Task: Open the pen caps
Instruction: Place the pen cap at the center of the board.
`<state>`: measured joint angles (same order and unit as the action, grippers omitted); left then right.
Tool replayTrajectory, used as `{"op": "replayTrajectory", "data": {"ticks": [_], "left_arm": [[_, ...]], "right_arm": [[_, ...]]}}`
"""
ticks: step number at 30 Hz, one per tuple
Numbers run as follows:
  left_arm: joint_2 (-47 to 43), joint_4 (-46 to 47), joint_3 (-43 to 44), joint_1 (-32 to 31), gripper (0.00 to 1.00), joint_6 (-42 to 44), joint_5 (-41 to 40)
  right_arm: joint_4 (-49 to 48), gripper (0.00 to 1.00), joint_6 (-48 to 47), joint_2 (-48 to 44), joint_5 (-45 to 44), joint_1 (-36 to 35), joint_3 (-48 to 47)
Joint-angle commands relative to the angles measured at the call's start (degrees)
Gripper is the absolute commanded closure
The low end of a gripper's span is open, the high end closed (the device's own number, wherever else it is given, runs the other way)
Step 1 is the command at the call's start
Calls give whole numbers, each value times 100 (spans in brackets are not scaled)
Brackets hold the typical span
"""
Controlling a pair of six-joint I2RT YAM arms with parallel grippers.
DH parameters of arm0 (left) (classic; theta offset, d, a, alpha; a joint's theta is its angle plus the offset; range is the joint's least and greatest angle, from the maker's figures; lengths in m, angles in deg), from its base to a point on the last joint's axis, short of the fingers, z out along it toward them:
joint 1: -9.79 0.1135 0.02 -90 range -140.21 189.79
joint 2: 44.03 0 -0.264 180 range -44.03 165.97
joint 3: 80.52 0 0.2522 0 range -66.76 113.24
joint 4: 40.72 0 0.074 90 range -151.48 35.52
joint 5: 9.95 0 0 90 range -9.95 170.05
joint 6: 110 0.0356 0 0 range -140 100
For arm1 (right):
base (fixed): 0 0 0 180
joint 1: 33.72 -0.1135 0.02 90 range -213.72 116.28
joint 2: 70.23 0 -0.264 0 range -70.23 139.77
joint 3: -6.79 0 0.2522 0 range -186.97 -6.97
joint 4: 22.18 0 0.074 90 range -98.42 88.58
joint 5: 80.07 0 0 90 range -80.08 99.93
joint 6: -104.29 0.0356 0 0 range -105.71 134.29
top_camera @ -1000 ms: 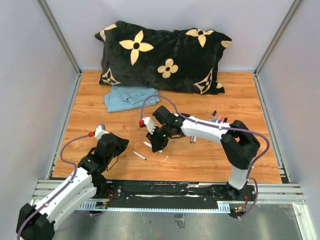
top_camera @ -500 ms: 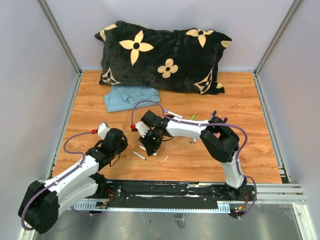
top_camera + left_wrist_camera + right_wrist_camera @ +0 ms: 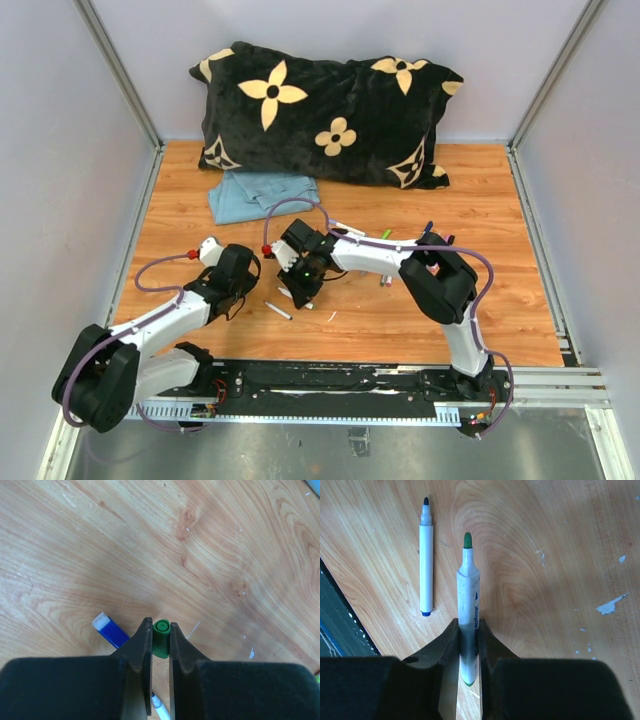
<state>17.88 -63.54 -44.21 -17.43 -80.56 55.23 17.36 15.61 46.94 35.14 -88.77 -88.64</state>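
Two wrist views give me what the overhead cannot. From above, the left gripper (image 3: pixel 238 272) and the right gripper (image 3: pixel 303 290) sit close together on the near half of the wooden table (image 3: pixel 420 320), but their fingers are too small there for me to read.

On the left wrist camera, the left gripper (image 3: pixel 159 625) has its jaws pinching a green cap (image 3: pixel 161 640). The cap stands on end between the fingertips, its round top facing the lens, above the wood. A blue cap (image 3: pixel 111 630) with a white end lies flat on the table just to the left of the fingers, not held.

On the right wrist camera, the right gripper (image 3: pixel 468 625) has its jaws pressed onto the barrel of a white pen (image 3: pixel 468 600). Its bare green tip points away from the fingers. A second pen (image 3: pixel 425 565) with a dark blue tip lies flat on the wood beside it, roughly parallel and not touching.

Only the overhead shows the wider layout. A loose pen (image 3: pixel 278 310) lies near the two grippers, though I cannot tell if it is the blue-tipped one. A bunch of pens (image 3: pixel 435 238) lies further right, and another single pen (image 3: pixel 345 228) sits behind the right arm. A black pillow (image 3: pixel 325 110) with cream flowers lies along the far edge, with a blue cloth (image 3: pixel 260 192) in front of it.
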Motion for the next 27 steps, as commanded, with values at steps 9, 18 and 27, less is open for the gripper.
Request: {"op": "replayTrajectory", "data": {"ticks": [9, 18, 27], "left_arm": [[341, 341, 81, 172, 76, -83, -268], [248, 385, -79, 173, 71, -203, -284], [-129, 147, 85, 173, 67, -15, -167]], "right_arm": [[197, 79, 99, 304, -328, -103, -111], [252, 74, 79, 383, -318, -116, -138], [393, 63, -131, 89, -325, -79, -285]]}}
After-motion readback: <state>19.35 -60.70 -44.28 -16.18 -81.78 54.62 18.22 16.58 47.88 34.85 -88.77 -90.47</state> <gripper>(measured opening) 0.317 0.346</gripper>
